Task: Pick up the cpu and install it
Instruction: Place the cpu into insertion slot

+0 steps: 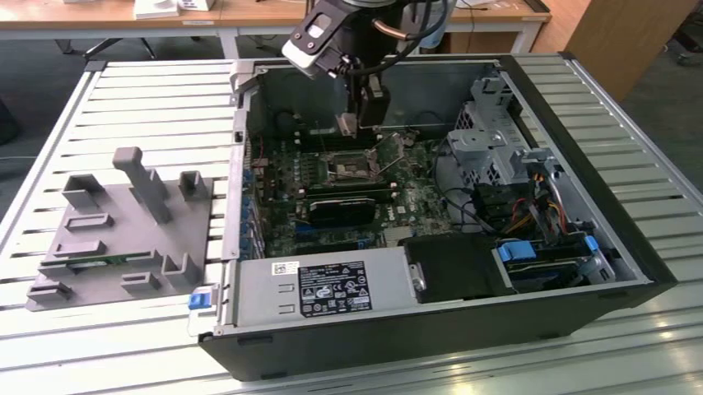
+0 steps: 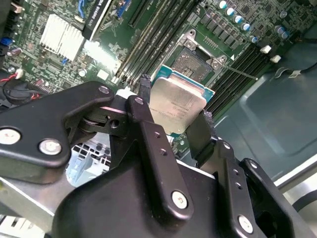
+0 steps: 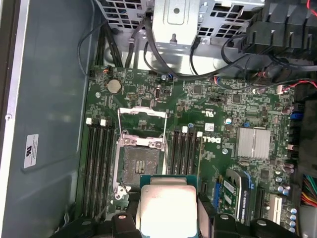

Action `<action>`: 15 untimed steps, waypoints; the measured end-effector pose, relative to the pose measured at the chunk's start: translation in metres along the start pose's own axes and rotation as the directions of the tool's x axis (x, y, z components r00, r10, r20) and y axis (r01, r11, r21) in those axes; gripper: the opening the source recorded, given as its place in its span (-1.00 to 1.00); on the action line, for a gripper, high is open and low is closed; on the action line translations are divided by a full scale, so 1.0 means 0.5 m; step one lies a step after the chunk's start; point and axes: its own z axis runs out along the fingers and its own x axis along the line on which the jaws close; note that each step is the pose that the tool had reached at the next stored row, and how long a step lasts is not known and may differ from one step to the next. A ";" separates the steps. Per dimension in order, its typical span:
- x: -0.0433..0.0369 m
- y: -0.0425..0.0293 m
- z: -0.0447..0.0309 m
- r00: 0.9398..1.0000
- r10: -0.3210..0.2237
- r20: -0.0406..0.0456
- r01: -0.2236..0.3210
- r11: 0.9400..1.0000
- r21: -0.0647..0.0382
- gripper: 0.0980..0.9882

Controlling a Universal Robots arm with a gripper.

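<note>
The small flat square cpu [image 2: 177,103] with its silvery-grey metal top plate sits clamped by its edges between the two black metal fingers [image 2: 148,130] of the claw [image 2: 175,105]. It hangs above and just beside the open silver-framed processor socket [image 3: 141,159], seemingly not touching it. The arm reaches steeply down into the open black computer case [image 1: 439,337], its wrist over that socket.

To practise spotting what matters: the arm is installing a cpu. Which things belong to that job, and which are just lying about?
Job: cpu, held in the gripper; open socket.
Lying about: power supply box; grey fixture; heatsink.
</note>
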 end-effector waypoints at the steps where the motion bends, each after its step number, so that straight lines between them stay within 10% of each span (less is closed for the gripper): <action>1: 0.002 0.000 0.002 1.000 0.000 0.000 0.000 1.000 0.000 0.00; 15: 0.019 0.000 0.041 1.000 0.022 0.000 -0.022 1.000 -0.005 0.00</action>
